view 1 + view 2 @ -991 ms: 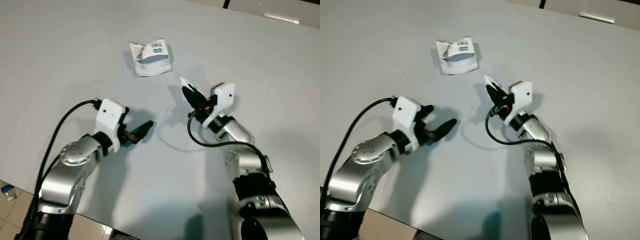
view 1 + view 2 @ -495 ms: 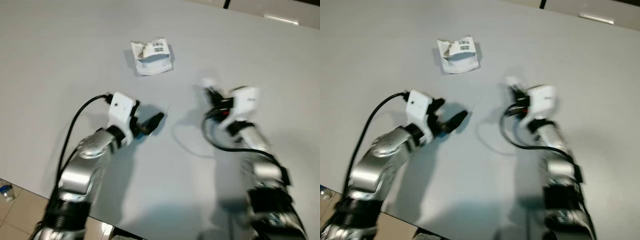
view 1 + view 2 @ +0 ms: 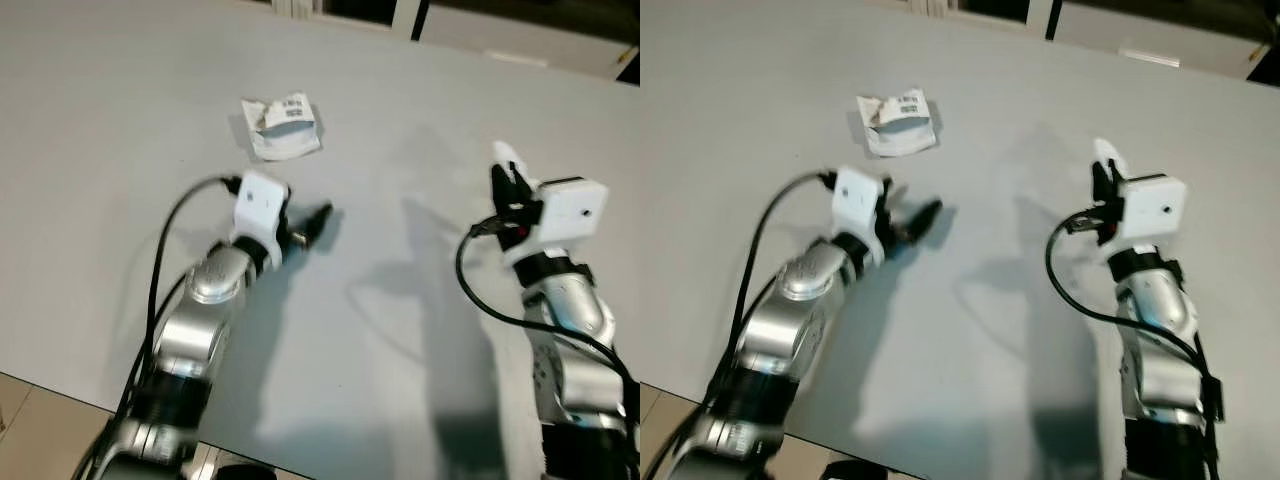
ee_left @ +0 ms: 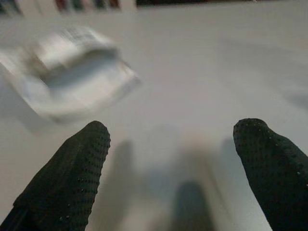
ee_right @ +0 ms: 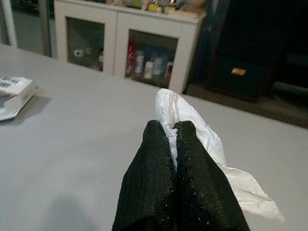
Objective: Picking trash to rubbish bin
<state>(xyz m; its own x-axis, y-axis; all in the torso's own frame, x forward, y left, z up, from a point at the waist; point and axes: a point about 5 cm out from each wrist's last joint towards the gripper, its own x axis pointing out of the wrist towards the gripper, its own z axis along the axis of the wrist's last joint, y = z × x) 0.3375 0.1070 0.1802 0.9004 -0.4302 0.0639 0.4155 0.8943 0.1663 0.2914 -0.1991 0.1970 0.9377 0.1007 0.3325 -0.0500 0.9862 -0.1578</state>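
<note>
I am holding a white scrap (image 5: 192, 125) tight in my right gripper (image 3: 503, 180), jaws pinched on it. My left gripper (image 4: 173, 139), jaws wide, is pointing near the crumpled packet (image 3: 281, 126) on the grey bench (image 3: 120, 200). The thin scrap could slip out. A white cabinet (image 5: 130, 43) is standing behind.

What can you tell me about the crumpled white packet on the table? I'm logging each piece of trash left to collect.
The crumpled white packet lies flat on the grey table, creased and partly folded, looking like thin paper or plastic film. Its upper flap carries a printed label with dark barcode-like marks. Nothing touches it. It sits beyond the left tool, whose open fingers point toward it without reaching it.
</note>
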